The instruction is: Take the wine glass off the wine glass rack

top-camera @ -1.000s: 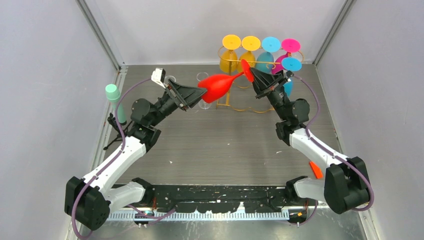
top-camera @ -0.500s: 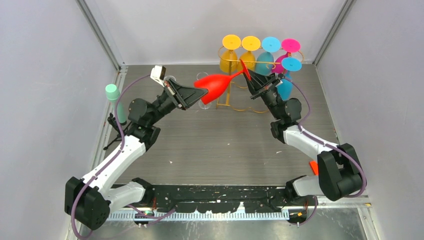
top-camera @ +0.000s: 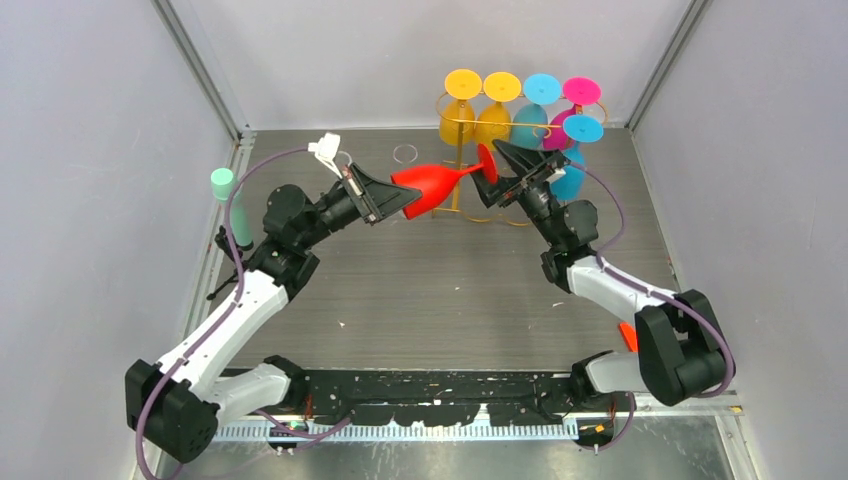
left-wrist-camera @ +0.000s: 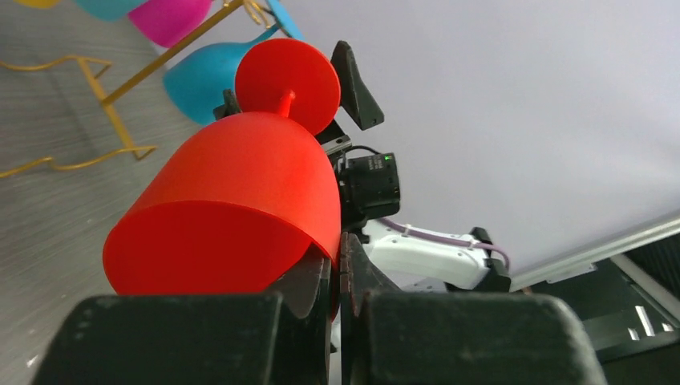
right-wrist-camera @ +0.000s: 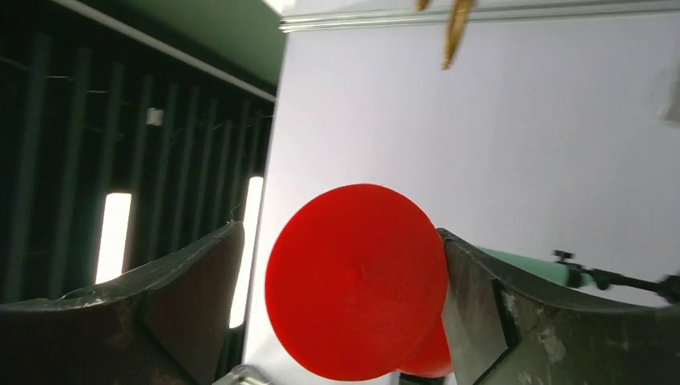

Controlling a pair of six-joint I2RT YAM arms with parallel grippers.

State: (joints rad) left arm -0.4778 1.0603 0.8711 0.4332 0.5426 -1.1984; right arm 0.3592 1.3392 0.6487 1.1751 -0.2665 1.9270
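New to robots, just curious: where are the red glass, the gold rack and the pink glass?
red glass (top-camera: pixel 425 186), overhead view, on its bowl.
gold rack (top-camera: pixel 458 198), overhead view, on its upright post.
pink glass (top-camera: pixel 581 90), overhead view, on its round foot.

The red glass is off the rack and in the air, lying on its side with its round foot toward 3 o'clock and its open mouth toward 9 o'clock, its rim pinched in the left hand. The rack, gold wire with an oval top rail, two uprights and a wavy base, stands on the table at 1 o'clock, just behind the glass.
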